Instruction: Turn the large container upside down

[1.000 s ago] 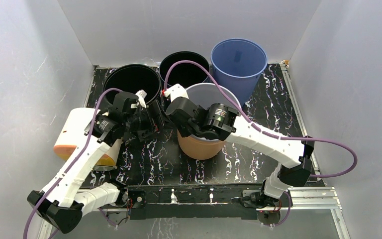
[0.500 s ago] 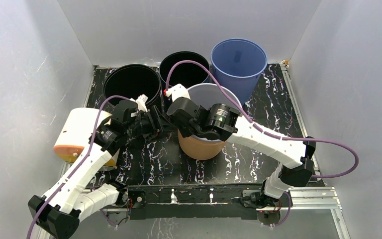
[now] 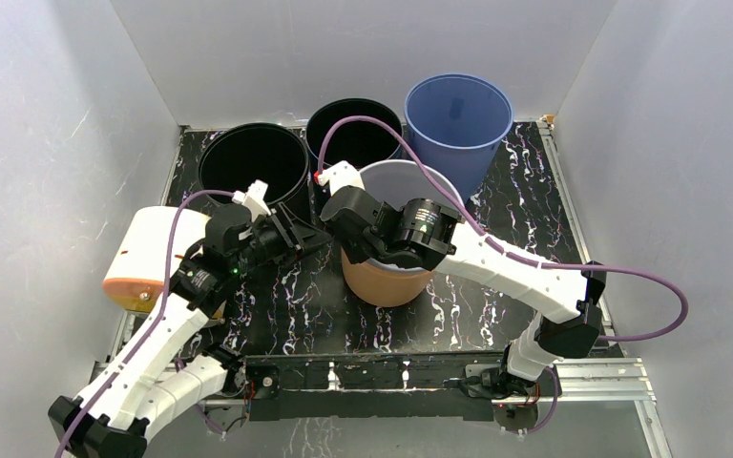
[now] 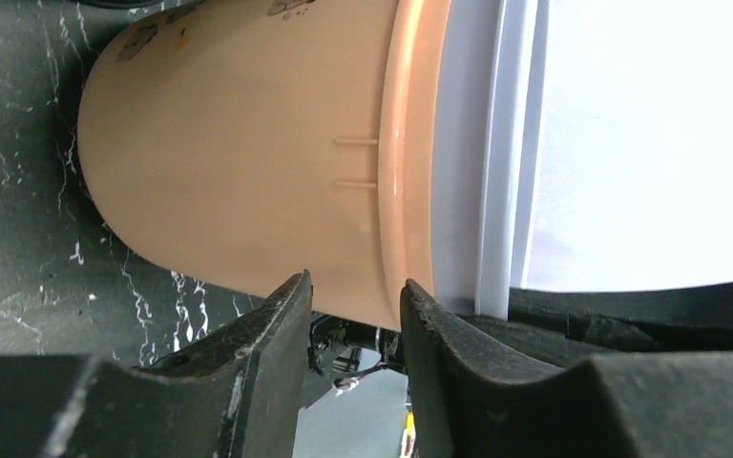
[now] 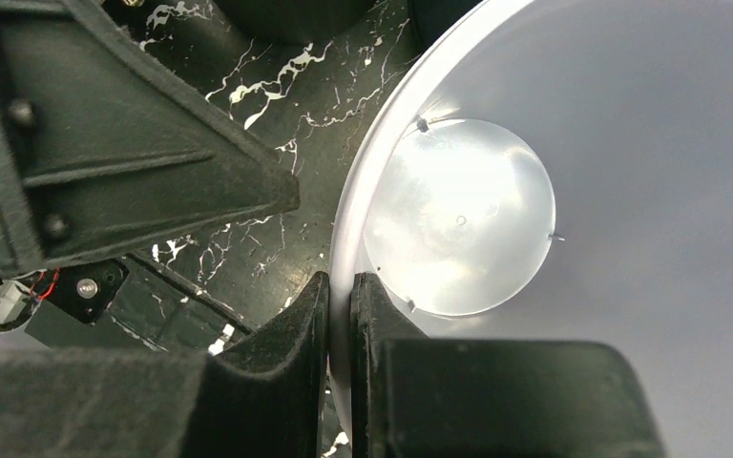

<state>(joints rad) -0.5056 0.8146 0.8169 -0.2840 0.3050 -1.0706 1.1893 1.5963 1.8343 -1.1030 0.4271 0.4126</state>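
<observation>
This looks like the grabbing step. The right claw (image 5: 341, 282) pinches the white rim of the large container (image 3: 383, 282), with the wall between its fingers. The left claw (image 4: 354, 284) is partly open and holds nothing; the orange side sits just past its tips. Next it should grip there, so both claws can tip it over.

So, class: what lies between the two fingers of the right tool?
The white rim of the large container lies there, pinched by the right tool. The right wrist view shows it plainly.
</observation>
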